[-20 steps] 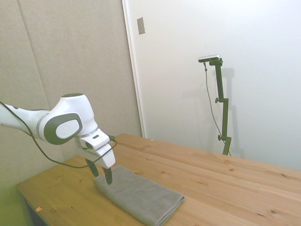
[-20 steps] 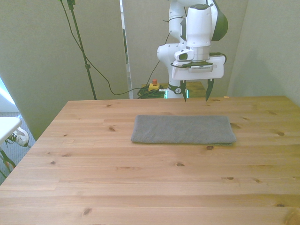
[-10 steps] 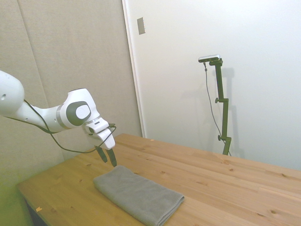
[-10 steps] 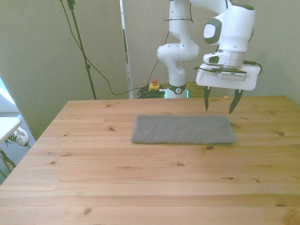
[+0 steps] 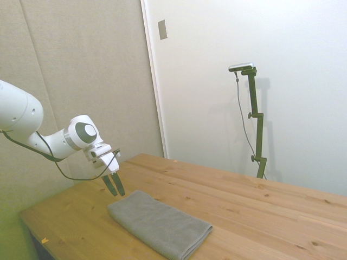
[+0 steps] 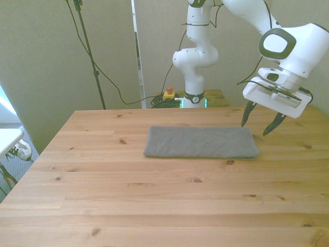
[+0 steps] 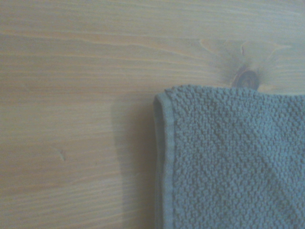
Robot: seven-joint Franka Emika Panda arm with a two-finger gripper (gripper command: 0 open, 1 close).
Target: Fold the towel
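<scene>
The grey towel (image 6: 200,142) lies flat on the wooden table (image 6: 154,200) as a long folded rectangle, also visible in the side view (image 5: 160,225). My gripper (image 6: 260,127) hangs open just off the towel's short end at the front view's right, fingers pointing down and tilted, a little above the wood. In the side view the gripper (image 5: 114,186) sits just beyond the towel's far-left end. Up close, the wrist view shows a corner of the towel (image 7: 228,157) with its hemmed edge on bare wood.
A yellow box with a red button (image 6: 168,94) sits on a wooden stand behind the table near the robot base (image 6: 194,77). A white object (image 6: 7,139) stands past the table's edge at the front view's left.
The arm has swung from above the towel's far long edge toward the front view's right and lowered. The gripper now hangs off the towel's short end. The towel has not moved.
</scene>
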